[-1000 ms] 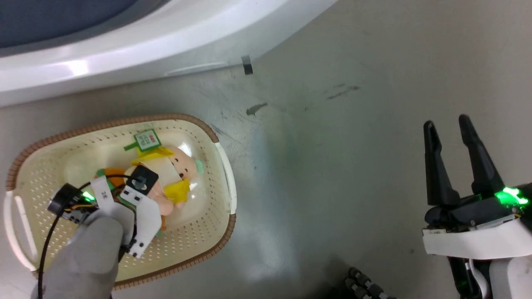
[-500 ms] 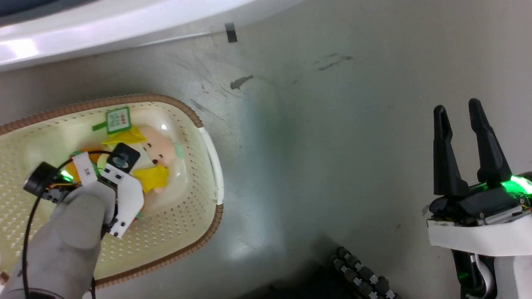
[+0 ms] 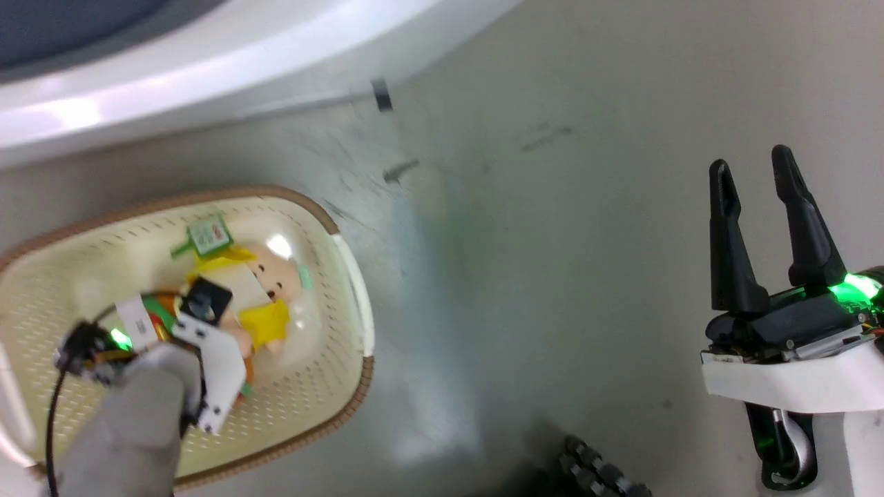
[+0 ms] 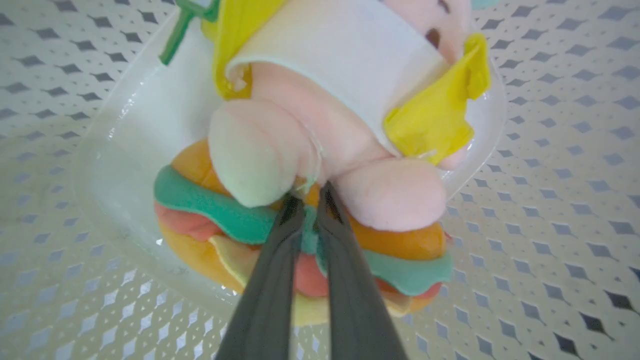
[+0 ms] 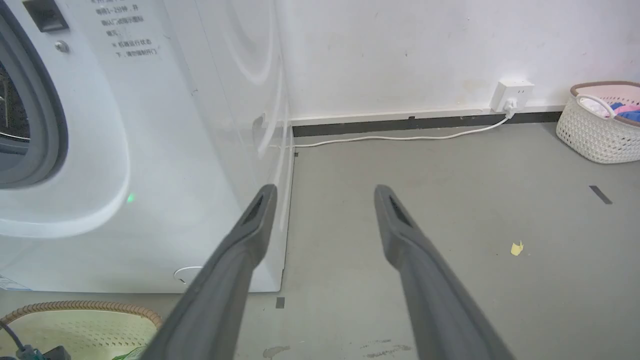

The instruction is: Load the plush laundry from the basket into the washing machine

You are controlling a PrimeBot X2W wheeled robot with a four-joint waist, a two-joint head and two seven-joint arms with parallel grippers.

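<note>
The plush laundry, a pink pig in yellow clothes on a hamburger, lies in the cream basket at the lower left of the head view. My left arm reaches down over it. In the left wrist view my left gripper is shut on the plush laundry, pinching the burger's green layer between the pig's legs. The washing machine curves across the top left; its grey-rimmed porthole shows in the right wrist view. My right gripper hangs open over bare floor, far to the right, fingers spread with nothing between them.
A second white basket with clothes stands by the far wall. A wall socket feeds a white cable along the skirting. A yellow scrap lies on the grey floor. A black ribbed cable chain sits at the bottom edge.
My left gripper went from open to shut on the plush's burger. The head camera shifted, so the whole picture moved. The right gripper stayed open.
</note>
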